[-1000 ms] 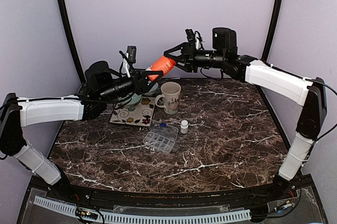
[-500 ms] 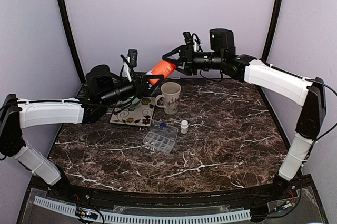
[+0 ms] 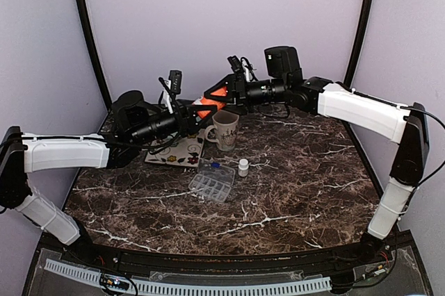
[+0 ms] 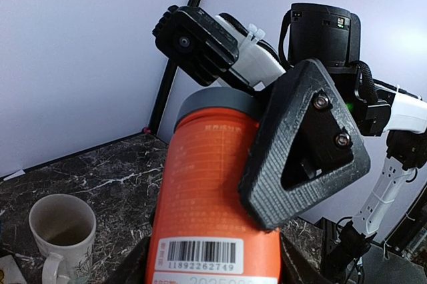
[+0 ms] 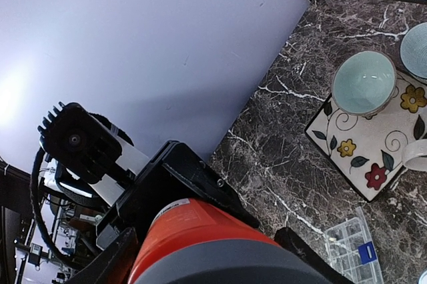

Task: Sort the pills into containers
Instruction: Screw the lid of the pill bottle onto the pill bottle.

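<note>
We saw the orange pill bottle point(image 3: 213, 99) up in the air, tilted, its grey cap point(image 4: 220, 103) on and a barcode label on its side. The clear pill organizer point(image 3: 211, 185) lay flat on the table point(image 3: 313, 171), with the small white bottle point(image 3: 243, 167) upright just beside it.

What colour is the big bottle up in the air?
Orange plastic bottle, grey cap; clearest in left wrist view.
</note>
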`<action>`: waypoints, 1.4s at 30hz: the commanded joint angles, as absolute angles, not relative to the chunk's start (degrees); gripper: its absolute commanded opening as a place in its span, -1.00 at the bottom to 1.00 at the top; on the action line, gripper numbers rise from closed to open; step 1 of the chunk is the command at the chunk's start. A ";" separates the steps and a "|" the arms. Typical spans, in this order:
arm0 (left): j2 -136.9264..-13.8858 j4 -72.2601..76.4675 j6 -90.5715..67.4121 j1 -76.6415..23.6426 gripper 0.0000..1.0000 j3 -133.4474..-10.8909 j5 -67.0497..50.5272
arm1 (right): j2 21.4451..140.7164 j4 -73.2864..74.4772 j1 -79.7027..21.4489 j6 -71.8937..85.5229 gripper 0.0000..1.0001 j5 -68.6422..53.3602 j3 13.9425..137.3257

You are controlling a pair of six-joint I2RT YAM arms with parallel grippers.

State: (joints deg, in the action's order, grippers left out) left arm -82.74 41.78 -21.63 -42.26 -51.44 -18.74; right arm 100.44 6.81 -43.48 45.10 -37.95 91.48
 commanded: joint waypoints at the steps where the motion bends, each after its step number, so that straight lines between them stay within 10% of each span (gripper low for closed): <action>1: -79.22 47.59 -21.83 -41.69 -0.89 -50.52 -18.07 | 98.81 9.05 -44.08 42.96 0.35 -38.93 90.57; 23: -78.48 48.88 -24.94 -36.72 -0.90 -48.33 -21.36 | 94.45 19.10 -42.68 34.06 0.41 -36.30 89.86; 42: -86.67 50.84 -42.63 -28.21 -0.91 -54.99 -58.45 | 89.31 22.35 -38.98 16.21 0.41 -36.03 87.54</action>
State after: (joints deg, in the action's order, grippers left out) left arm -85.36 45.71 -36.62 -28.62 -52.10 -47.86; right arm 90.63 24.47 -40.05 19.00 -34.74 87.79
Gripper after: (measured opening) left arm 0.540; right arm 0.705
